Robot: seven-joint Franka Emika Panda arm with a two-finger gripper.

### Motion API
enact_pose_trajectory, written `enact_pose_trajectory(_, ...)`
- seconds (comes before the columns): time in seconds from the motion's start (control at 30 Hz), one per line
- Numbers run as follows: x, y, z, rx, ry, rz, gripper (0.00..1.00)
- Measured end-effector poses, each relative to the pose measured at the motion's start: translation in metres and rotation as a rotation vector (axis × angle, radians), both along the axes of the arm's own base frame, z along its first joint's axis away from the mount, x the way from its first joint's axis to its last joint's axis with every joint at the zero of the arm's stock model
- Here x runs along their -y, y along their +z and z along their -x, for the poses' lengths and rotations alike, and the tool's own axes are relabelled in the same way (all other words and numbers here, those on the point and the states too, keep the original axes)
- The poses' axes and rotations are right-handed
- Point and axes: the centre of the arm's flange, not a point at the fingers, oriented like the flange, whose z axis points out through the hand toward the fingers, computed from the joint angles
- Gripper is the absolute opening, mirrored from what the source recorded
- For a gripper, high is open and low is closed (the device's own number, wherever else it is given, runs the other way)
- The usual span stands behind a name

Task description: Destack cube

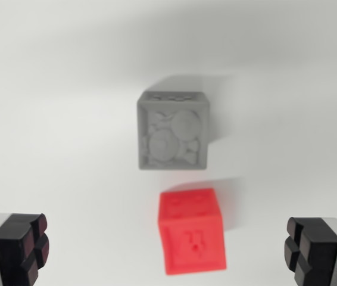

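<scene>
Just pale matte tabletop (49, 119), bare.

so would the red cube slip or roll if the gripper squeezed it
The red cube probably won't roll: its faces are flat and it sits on the surface. It looks like rigid plastic, likely light. Its embossed sides should give the open gripper's pads some grip.

Two cubes, apart, not stacked. Grey cube (173, 131) farther up in the wrist view, sitting flat on the white desk (49, 119), square to the camera, raised round shapes on its near face. Red cube (191, 232) lower and slightly toward the wrist view's right, turned a little, embossed marks on its faces. Clear gap between them; image slightly blurred.
</scene>
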Motion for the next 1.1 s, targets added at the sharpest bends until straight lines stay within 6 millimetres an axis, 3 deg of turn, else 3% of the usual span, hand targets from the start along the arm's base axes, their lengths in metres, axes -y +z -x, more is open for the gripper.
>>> enact_pose_trajectory(0.67,0.0,0.078,0.0,0.001,-0.002,0.0,1.0)
enact_pose_trajectory(1.1,0.0,0.113,-0.001,0.001,-0.003,0.0,1.0)
